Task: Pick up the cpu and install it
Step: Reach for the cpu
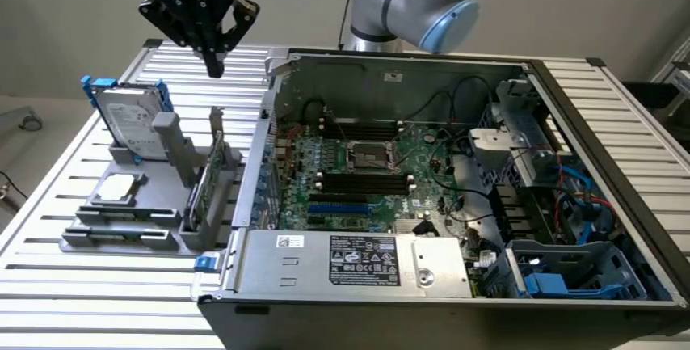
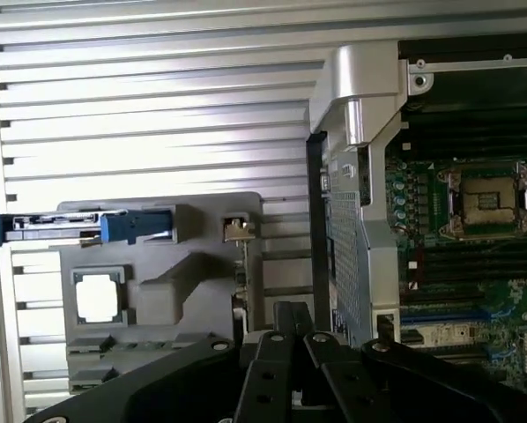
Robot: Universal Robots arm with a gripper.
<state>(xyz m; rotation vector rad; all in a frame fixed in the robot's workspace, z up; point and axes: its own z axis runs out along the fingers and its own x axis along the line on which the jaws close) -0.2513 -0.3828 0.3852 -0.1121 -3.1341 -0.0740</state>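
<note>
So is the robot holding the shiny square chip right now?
No, the cpu lies in the grey holder, and the gripper hangs in the air apart from it, nothing in its jaws.

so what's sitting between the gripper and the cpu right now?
In the exterior view, the gripper hangs in the air; the upright hard drive and a grey holder post lie between it and the cpu.
</note>
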